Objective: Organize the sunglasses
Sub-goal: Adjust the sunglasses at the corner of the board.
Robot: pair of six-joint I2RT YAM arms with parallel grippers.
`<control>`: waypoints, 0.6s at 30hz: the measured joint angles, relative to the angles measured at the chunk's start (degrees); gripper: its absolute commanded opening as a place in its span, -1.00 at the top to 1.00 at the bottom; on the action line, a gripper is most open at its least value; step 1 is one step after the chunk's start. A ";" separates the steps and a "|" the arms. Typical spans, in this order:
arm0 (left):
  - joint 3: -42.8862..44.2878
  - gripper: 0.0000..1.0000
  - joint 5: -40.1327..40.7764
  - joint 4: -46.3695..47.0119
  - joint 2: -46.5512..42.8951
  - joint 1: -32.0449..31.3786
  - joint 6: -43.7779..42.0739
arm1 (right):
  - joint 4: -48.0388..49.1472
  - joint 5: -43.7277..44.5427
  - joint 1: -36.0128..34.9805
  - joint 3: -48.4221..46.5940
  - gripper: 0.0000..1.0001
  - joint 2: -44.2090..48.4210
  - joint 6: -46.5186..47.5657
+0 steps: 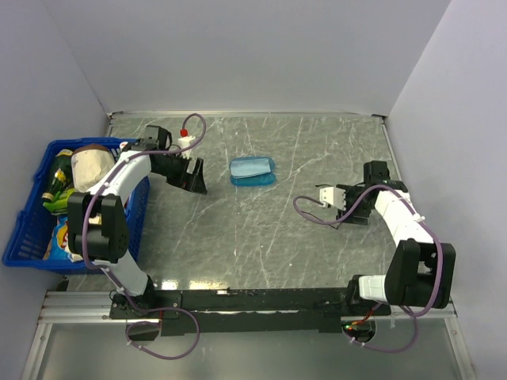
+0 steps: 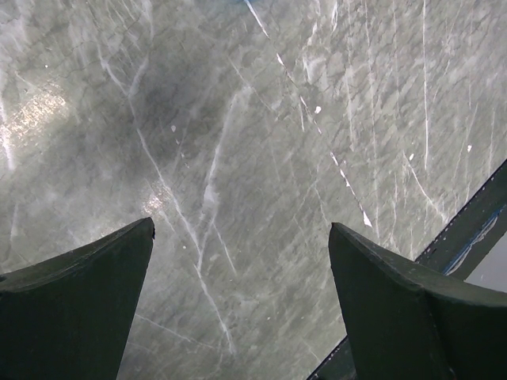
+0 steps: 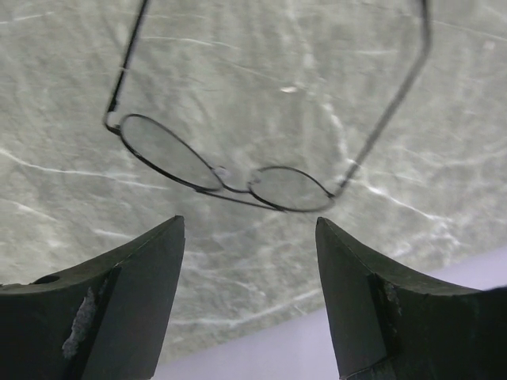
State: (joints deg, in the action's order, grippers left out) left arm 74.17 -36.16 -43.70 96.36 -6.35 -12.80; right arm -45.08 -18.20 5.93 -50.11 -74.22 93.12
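Thin black wire-frame sunglasses point(image 3: 222, 170) are lying on the grey marbled table point(image 3: 238, 63), out at roughly 3 o'clock of the table in the top view. Their slim arms are unfolded and pointing away from the right claw point(image 3: 249, 229). Lenses are sitting at 12 o'clock of the claw tips, just beyond them.

Right claw is standing released, jaws spread, nothing between them, not touching the frame. Left claw point(image 2: 242, 237) is hanging released too, wide apart over bare table at about 10 o'clock, gripping nothing.

Blue translucent oblong case point(image 1: 253, 171) is sitting at 12 o'clock, between the two arms and well apart from the sunglasses; can't tell if its lid is up. Blue plastic basket point(image 1: 24, 237) is sitting at 9 o'clock.

Risks, as I'm judging it:
- The wire is so thin that the pads are likely closing on air or skating it along the table
- Clamping on a lens or the bridge is risking a bent frame or a popped lens
- Unfolded arms are probably snagging on the case rim
- A lopsided grip is letting the pair swing and drop
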 measured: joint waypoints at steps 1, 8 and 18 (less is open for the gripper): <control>-0.02 -0.93 -0.02 0.02 0.00 0.00 0.00 | 0.15 -0.02 0.00 0.59 -0.40 -0.31 0.31; -0.61 -0.93 0.00 0.76 0.00 0.00 0.15 | 1.09 -0.52 0.00 1.49 -0.25 -0.96 1.86; -0.61 -0.93 -0.07 1.03 0.02 0.07 0.17 | 2.21 -0.96 -0.04 1.49 -0.10 -4.52 2.78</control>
State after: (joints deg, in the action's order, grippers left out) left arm 73.56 -36.23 -42.68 96.38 -6.28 -12.62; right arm -42.87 -19.16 5.89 -48.62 -78.74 95.90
